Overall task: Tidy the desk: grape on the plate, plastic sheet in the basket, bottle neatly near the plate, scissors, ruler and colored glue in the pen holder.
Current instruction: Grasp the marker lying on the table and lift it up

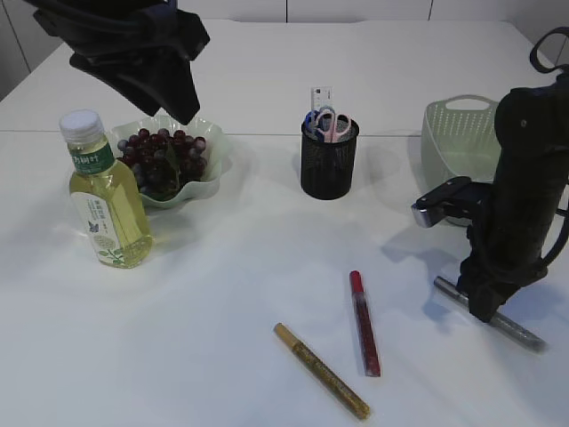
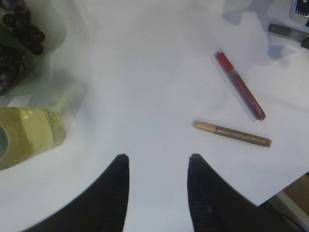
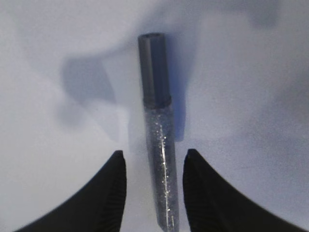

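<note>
Exterior view: bottle [image 1: 106,193] label unreadable; right tool [image 3: 153,166] open astride silver glue [image 3: 159,140], left tool [image 2: 158,169] released.

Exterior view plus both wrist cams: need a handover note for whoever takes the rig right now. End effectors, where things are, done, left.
Left end effector: open, empty, raised above the table near the bottle.
Right end effector: open, down straddling the silver glitter glue, not yet closed on it.
Done: grapes on the green plate; bottle upright beside the plate; scissors and ruler in the pen holder.
Basket: contents not visible, so the plastic sheet is unconfirmed.
Left: silver, red and gold glue tubes lie on the table; all go in the pen holder.
</note>
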